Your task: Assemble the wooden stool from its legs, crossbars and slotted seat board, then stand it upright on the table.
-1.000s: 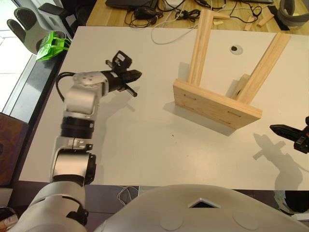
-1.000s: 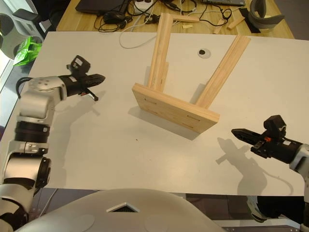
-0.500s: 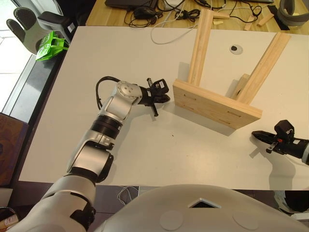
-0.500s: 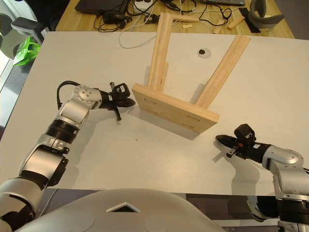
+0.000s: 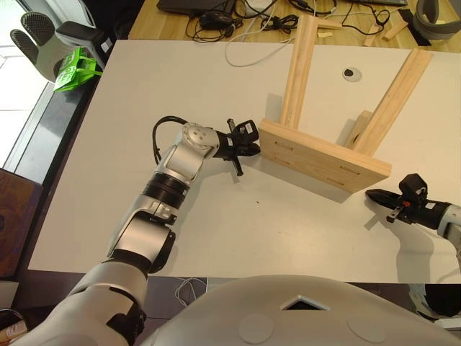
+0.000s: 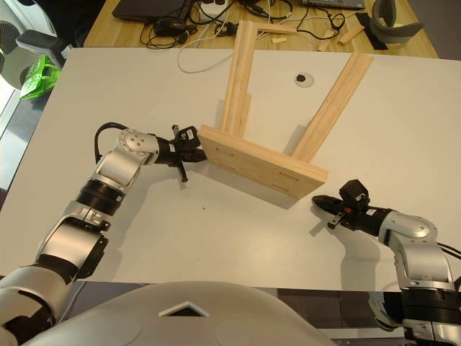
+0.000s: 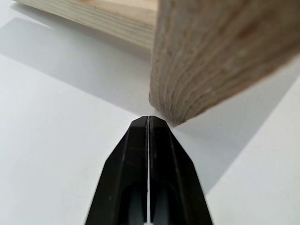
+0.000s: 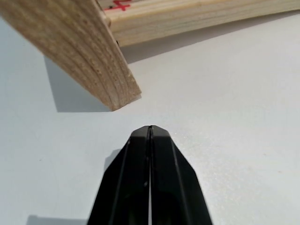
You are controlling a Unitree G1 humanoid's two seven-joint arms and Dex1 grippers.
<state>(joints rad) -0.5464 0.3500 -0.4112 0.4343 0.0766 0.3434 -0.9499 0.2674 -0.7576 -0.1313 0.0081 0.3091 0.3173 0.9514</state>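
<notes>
**While the stool (image 5: 338, 162) lies sideways, each end is flanked**

Its seat board (image 6: 259, 169) stands on edge on the table (image 5: 216, 216), length running left to right. The left gripper (image 5: 256, 147), closed tight, almost touches one corner; the right gripper (image 6: 317, 202), likewise closed, sits just short of the other. One board, two legs (image 5: 299, 72) visible.

The white table (image 5: 216, 216) carries the stool's seat board (image 5: 324, 155), which stands on one long edge right of the middle. Its two long legs (image 5: 299, 68) reach away toward the far edge, the left one out past that edge. A loop of white cable (image 5: 252, 52) lies just inside the far edge beside the left leg, and a small round grommet (image 5: 351, 73) sits in the tabletop between the two legs.
</notes>
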